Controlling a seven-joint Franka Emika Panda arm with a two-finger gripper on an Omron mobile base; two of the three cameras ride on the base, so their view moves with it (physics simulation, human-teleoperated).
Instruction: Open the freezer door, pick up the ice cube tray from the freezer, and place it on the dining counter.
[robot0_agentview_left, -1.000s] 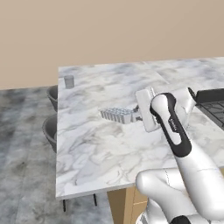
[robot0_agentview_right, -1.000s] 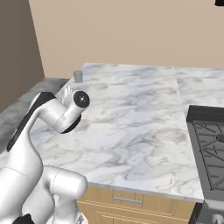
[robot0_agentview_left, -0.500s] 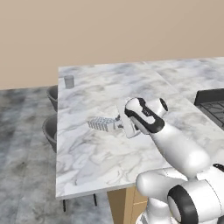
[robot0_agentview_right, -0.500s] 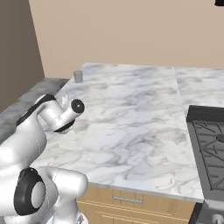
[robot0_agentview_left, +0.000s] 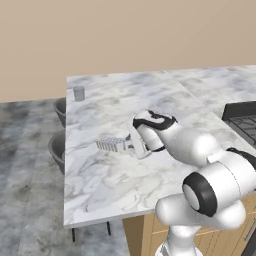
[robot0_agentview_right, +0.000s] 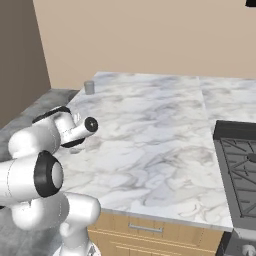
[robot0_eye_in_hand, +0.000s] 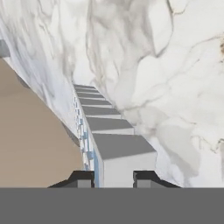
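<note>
Hand view: the gripper (robot0_eye_in_hand: 113, 177) is clamped tight on the near end of the ice cube tray (robot0_eye_in_hand: 101, 131), which runs away from the tips over the dining counter (robot0_eye_in_hand: 175, 65). Against a second ago, the arm has swung the tray lower and toward the counter's left edge; release looks close. In the left base view the tray (robot0_agentview_left: 113, 144) sits edge-on just above the counter (robot0_agentview_left: 100, 175); actual contact cannot be confirmed. Farther along the slab stands a small grey cup (robot0_agentview_left: 79, 93).
</note>
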